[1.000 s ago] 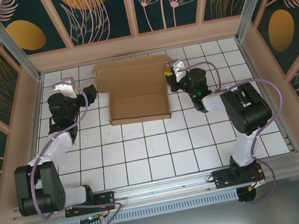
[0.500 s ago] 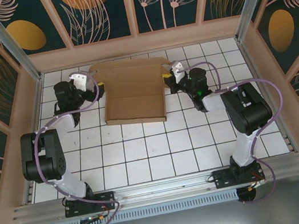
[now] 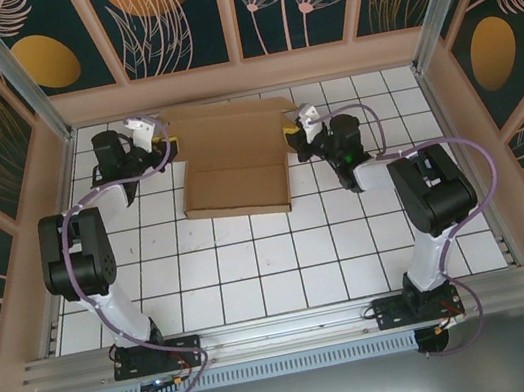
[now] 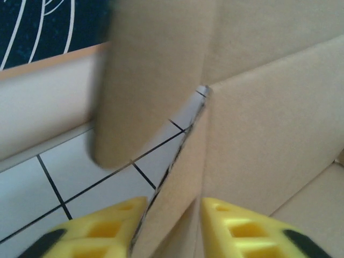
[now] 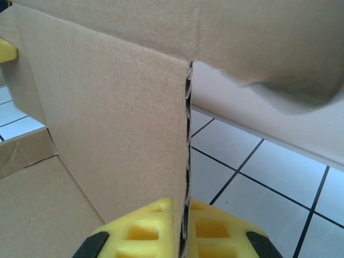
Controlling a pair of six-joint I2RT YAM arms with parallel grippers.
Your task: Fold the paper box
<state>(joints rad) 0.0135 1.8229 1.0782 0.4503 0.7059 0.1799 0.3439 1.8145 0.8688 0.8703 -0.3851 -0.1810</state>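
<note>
**Right end effector clamped on the box's side wall, left one still closing**

- The paper box (image 3: pixel 235 160) sits on the white gridded surface (image 3: pixel 282 253), in the far middle and close to the back wall (image 3: pixel 241 78). It is plain brown card, with a shallow tray open upward and a broad flap lying toward the back.
- The left end effector (image 3: pixel 164 144) is at the box's left far corner. At the wrist (image 4: pixel 172 215), the yellow fingers (image 4: pixel 107 228) stand either side of an upright card panel, whose corrugated edge runs up between them. They are still closing on the panel, not yet pinching it. A blurred flap hangs across the upper left of that view.
- The right end effector (image 3: pixel 292 133) is at the box's right far corner. At the wrist (image 5: pixel 185 215), its yellow fingers (image 5: pixel 145 228) are drawn tight together on the edge of an upright side panel, pinching the card. Another flap overhangs at top right.
- The two arms reach in from opposite sides with the box between them.
</note>
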